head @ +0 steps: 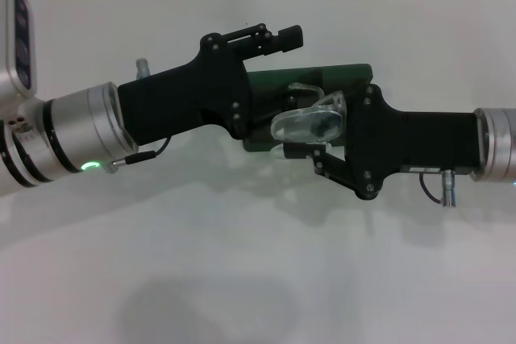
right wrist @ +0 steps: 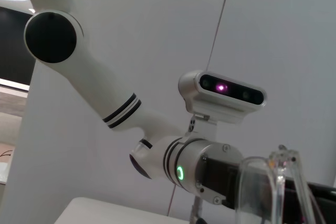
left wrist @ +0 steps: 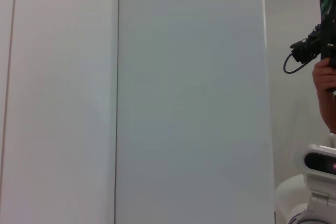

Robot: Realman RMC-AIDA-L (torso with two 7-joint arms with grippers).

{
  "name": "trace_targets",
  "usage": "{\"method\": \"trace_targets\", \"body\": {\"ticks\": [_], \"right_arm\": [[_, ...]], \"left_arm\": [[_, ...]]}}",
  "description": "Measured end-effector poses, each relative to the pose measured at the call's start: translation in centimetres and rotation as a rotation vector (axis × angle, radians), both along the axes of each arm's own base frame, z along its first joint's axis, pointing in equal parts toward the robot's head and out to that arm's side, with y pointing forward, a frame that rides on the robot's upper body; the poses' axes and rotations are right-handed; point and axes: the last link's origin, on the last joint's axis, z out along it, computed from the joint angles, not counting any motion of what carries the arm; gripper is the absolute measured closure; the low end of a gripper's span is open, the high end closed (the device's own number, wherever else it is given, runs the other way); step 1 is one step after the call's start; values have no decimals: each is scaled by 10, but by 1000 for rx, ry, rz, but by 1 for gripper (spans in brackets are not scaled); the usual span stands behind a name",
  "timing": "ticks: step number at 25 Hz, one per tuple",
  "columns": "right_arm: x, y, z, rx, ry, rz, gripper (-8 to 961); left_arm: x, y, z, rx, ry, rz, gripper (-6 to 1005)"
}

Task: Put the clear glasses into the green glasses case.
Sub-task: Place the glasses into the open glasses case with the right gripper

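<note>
Head cam: I see the right gripper (head: pixel 310 144) clamped on the clear glasses (head: pixel 310 121) directly over the green glasses case (head: pixel 330 78) on the white table (head: pixel 242 263); left gripper (head: pixel 278 38) sits at the case's left end, fingers' state can't tell. Left wrist: mostly wall panels. Right wrist: a clear temple arm (right wrist: pixel 286 182) up close, left arm (right wrist: pixel 157 145) beyond it.

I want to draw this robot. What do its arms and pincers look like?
Both arms are white with black stripe bands, then a shiny silver ring, then a chunky black wrist block. The left pincer and right pincer are black linked bars with small screws. A green light glows on the left arm, and thin black cables loop beside each wrist.
</note>
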Motion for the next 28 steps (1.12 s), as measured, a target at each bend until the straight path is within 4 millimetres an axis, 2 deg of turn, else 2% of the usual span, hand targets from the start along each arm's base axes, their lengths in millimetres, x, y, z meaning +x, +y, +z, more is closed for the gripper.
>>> {"method": "trace_targets", "body": {"ticks": [18,23,28], "right_arm": [[1,2,1,-6,-5,-12,774],[3,2,3,2,-8,-16,772],[5,12,6,60,-36,-49,770]], "left_arm": [[-1,2,2,23,6,0,421],[-17,9,19,138,-45,91,419],[-43,16,37,253,-97,249,421]]}}
